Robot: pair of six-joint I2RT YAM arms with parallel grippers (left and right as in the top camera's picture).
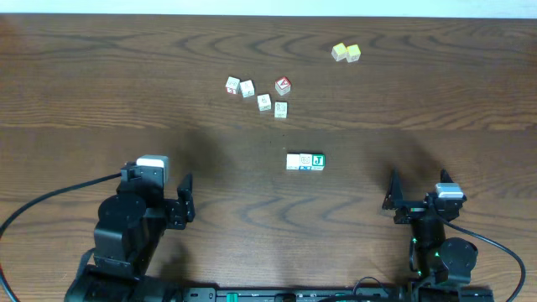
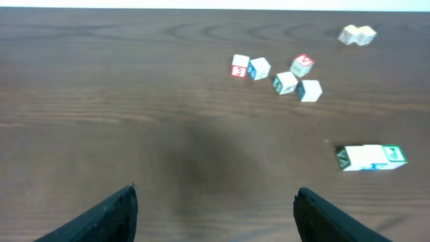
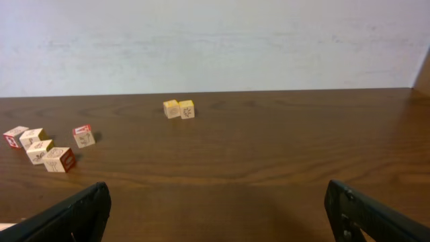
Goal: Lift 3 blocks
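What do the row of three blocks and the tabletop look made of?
Three blocks: likely painted wood, matte, with square edges and coloured letter faces; too small to be sure. Tabletop: dark wood or wood-look laminate, showing grain and a faint sheen.

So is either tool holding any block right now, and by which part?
Nothing is held. Left tool and right tool are both open and empty; the three blocks sit untouched on the table.

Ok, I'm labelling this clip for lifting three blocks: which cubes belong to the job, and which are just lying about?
Job: green-faced "J" cube; whitish cube with blue mark; plain white cube, side by side in a row.
Lying about: red-topped lettered cube; four cream lettered cubes; two pale yellow cubes.
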